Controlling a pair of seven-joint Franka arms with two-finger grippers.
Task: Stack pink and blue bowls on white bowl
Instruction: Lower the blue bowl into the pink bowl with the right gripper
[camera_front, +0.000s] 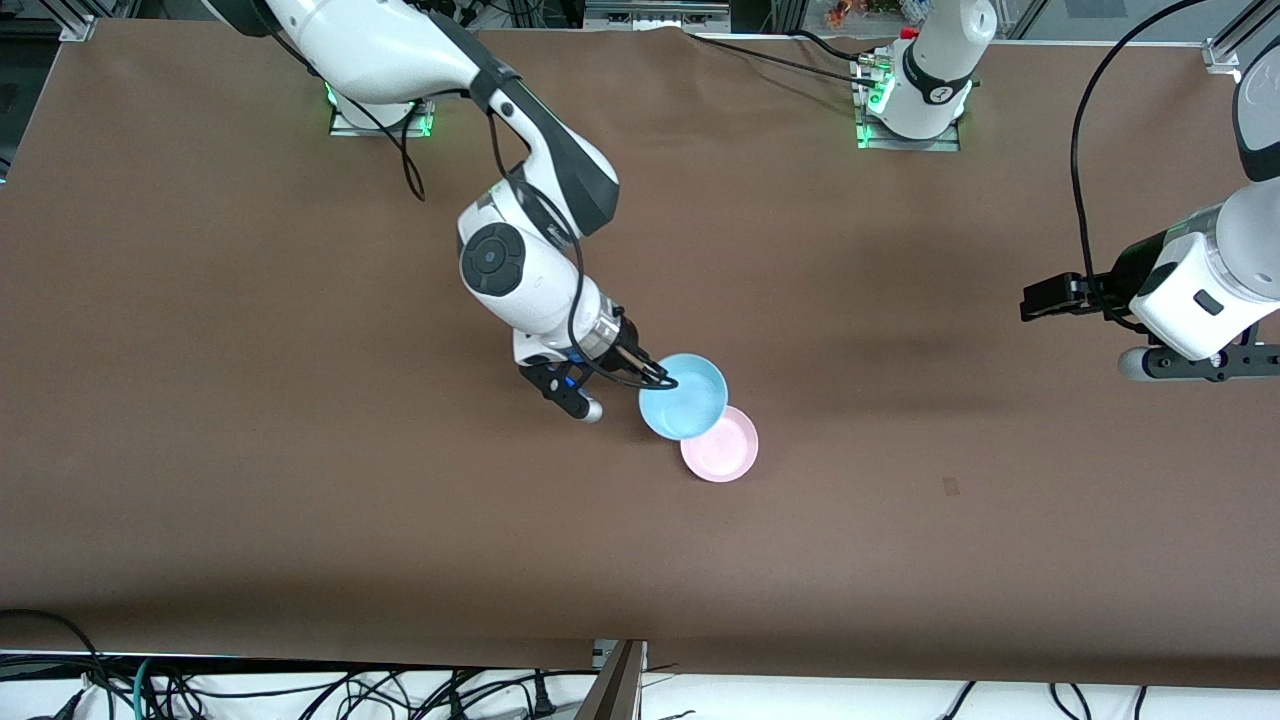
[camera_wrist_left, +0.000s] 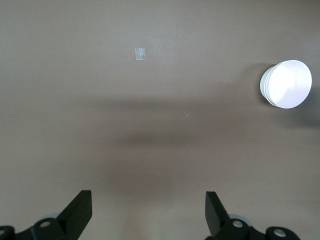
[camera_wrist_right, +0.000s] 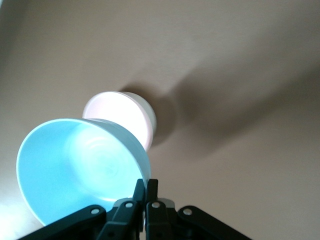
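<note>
blue bowl (camera_front: 685, 396): smooth plain plastic, round, sky-blue, fairly deep, nothing inside. it is up off the table, tilted, its rim pinched between the fingers of the right gripper (camera_front: 660, 378), which are closed on the rim edge. in the front view it overlaps the edge of the pink bowl (camera_front: 722, 446), partly over it

pink bowl: pale pink, shallow, round, glossy plastic, empty. it sits in the middle of the table. in the right wrist view a paler, whitish wall shows below its rim, so it appears to be nested in the white bowl (camera_wrist_right: 148, 120); cannot confirm more than that wall

left gripper (camera_wrist_left: 148, 207) waits up over bare tabletop at the left arm's end, fingers spread wide, nothing between them. its wrist view shows the bowl stack well apart from it

table (camera_front: 250, 450): flat matte brown covering, soft arm shadows across it, a small patch of clear tape (camera_wrist_left: 140, 53) stuck on it
</note>
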